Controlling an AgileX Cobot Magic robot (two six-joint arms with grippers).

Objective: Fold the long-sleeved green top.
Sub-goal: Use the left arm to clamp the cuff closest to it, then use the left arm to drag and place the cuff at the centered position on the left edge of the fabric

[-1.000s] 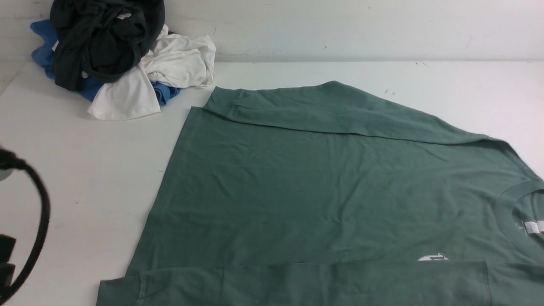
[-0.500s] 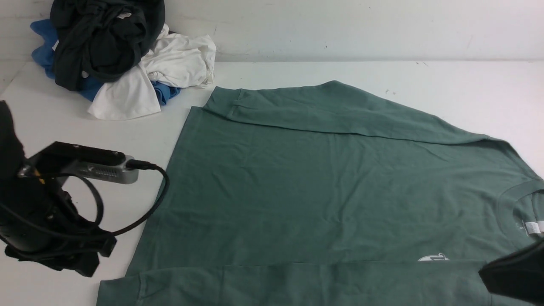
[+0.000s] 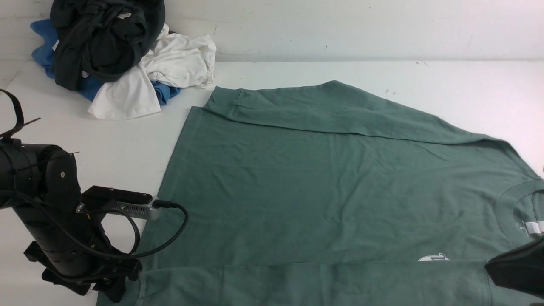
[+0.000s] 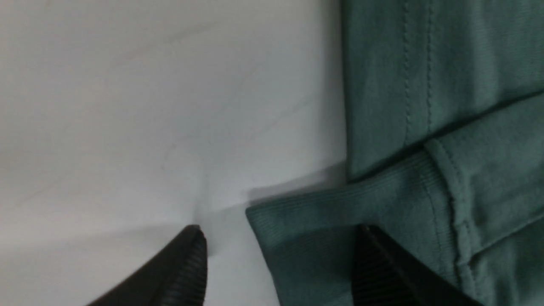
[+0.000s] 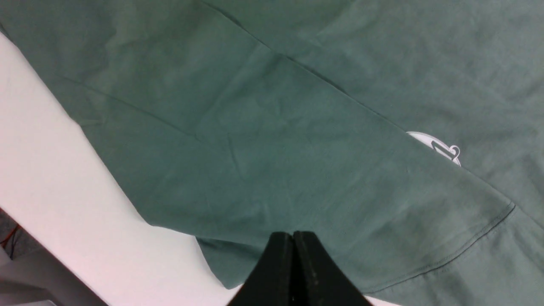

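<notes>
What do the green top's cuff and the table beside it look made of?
Cuff of the green long-sleeved top: soft matte knit, probably cotton jersey; fine ribbing and stitched seams show. Table: hard, smooth white board, perhaps laminate or paint; faint scuffs, flat shadows.

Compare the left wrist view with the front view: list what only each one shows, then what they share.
Only the left wrist view: the end of the ribbed cuff between the left pincer's fingers, and the hem stitching. Only the front view: the heap of black, white and blue garments in the far left corner, the neck label and the chest logo. Both: the left pincer, open, and the green long-sleeved top lying on the white table.
</notes>
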